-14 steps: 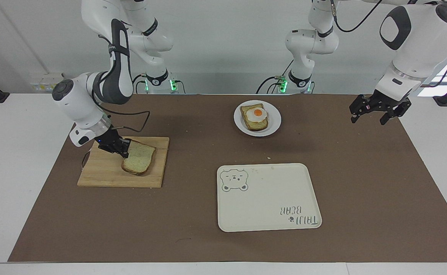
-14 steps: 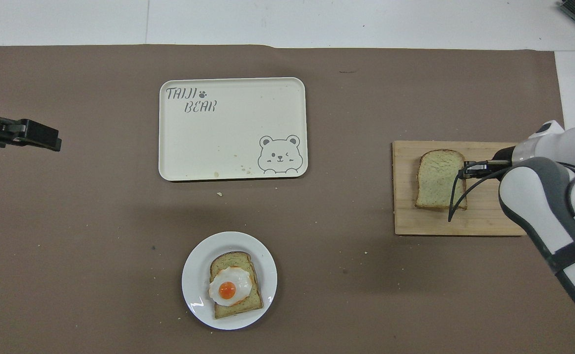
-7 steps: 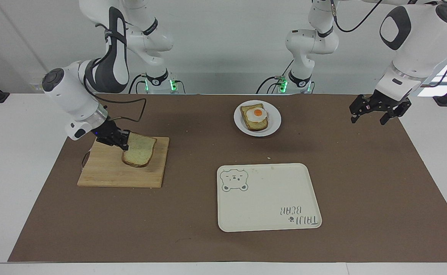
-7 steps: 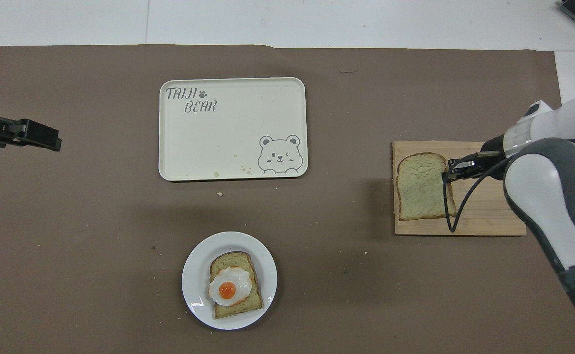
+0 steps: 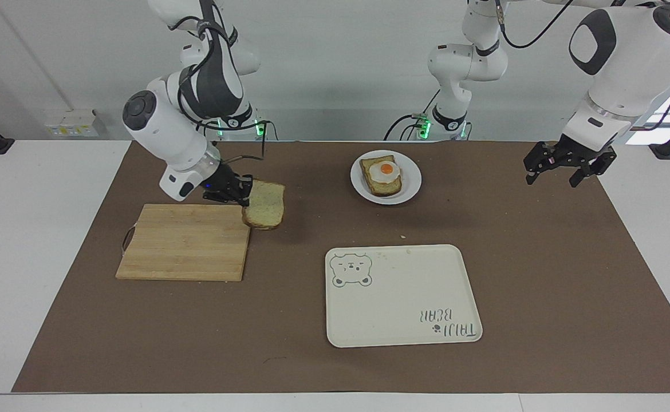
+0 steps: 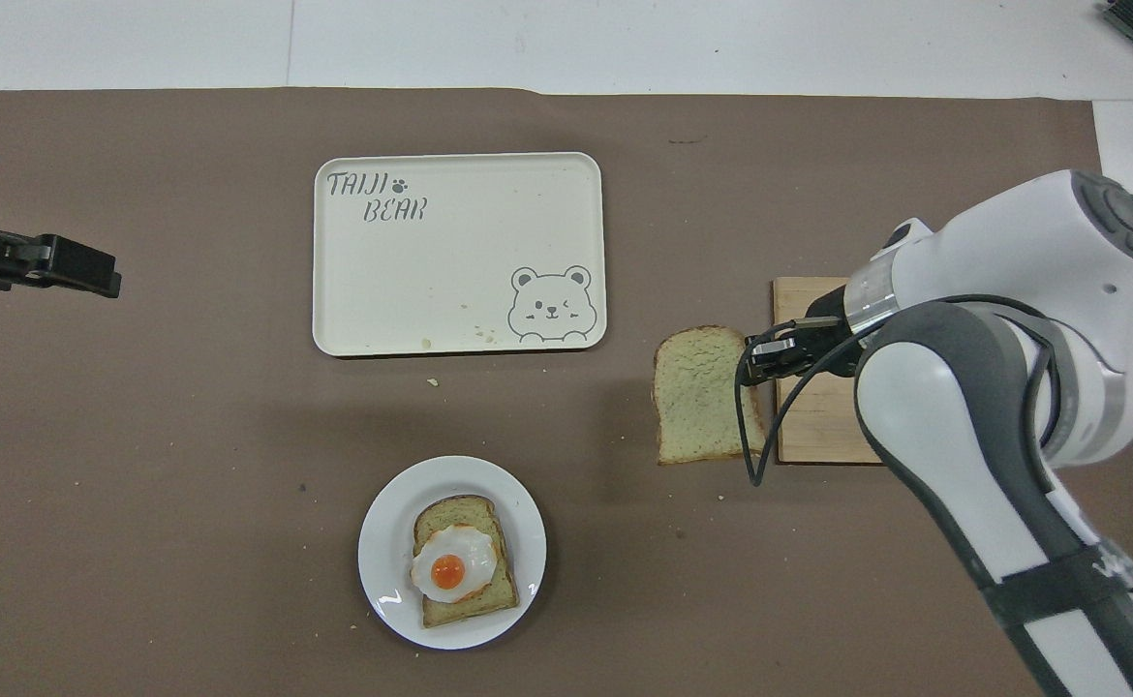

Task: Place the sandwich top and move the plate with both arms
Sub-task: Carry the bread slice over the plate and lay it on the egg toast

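My right gripper (image 5: 244, 195) is shut on one edge of the sandwich top (image 5: 264, 205), a pale bread slice with brown crust. It holds the slice in the air over the brown mat, just off the corner of the wooden cutting board (image 5: 186, 243). The slice (image 6: 702, 392) and right gripper (image 6: 758, 353) also show in the overhead view. The small white plate (image 5: 413, 183) holds a toast slice with a fried egg (image 5: 382, 174) and stands close to the robots, mid table; it also shows in the overhead view (image 6: 378, 566). My left gripper (image 5: 561, 169) waits open above the mat at the left arm's end of the table.
A cream rectangular tray with a bear drawing (image 5: 398, 297) lies farther from the robots than the plate. The cutting board (image 6: 818, 426) lies at the right arm's end of the table, now bare. A few crumbs dot the mat.
My right gripper has lifted the sandwich top off the cutting board and carried it toward the plate, past the board's edge. The left arm has not moved.
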Tool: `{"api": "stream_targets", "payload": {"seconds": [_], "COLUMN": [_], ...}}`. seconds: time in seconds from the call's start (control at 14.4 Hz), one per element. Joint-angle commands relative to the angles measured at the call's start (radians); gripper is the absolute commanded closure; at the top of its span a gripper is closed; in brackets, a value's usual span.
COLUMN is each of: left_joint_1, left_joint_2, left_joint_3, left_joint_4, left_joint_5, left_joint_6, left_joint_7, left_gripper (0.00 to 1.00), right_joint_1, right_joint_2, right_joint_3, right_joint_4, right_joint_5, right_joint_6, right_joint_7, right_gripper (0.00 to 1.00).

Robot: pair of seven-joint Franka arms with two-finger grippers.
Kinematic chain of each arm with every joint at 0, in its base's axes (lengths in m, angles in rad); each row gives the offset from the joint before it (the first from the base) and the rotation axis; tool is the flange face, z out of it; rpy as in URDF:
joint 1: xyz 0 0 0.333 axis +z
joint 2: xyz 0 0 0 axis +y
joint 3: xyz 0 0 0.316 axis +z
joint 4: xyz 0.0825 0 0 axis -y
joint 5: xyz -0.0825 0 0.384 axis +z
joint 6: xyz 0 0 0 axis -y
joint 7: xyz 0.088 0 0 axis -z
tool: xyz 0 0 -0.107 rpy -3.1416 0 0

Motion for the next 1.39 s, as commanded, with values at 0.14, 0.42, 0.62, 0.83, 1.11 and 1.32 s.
{"api": "stream_targets", "payload": {"seconds": [0.14,0.42,0.62,0.83,1.11,1.32], "left_joint_1": [0.004,0.003,0.004,0.004,0.004,0.004], "left_joint_2": [-0.003,-0.003,-0.003,-0.003,-0.003,-0.003], "left_joint_3": [-0.002,-0.002,0.0,0.0,0.0,-0.002], "left_joint_4": [0.003,0.003,0.003,0.003,0.003,0.003], "left_joint_5": [0.017,0.017,0.017,0.017,0.017,0.017], "left_joint_6": [-0.013,-0.013,-0.013,-0.013,-0.015,-0.013], "left_joint_7": [0.009,0.009,0.009,0.009,0.009,0.009], "left_gripper": [0.0,0.0,0.0,0.0,0.0,0.0], "right_joint_1": [0.209,0.322,0.411,0.483,0.526,0.543], "right_joint_2": [0.014,0.048,0.048,0.077,0.1,0.106], "right_joint_3": [-0.001,-0.001,-0.001,-0.001,-0.001,-0.003], "right_joint_4": [-0.023,-0.034,-0.08,-0.101,-0.143,-0.166], "right_joint_5": [0.079,0.156,0.168,0.169,0.168,0.168], "right_joint_6": [0.137,0.216,0.285,0.329,0.412,0.415], "right_joint_7": [0.205,0.24,0.241,0.256,0.284,0.284], "right_gripper": [1.0,1.0,1.0,1.0,1.0,1.0]}}
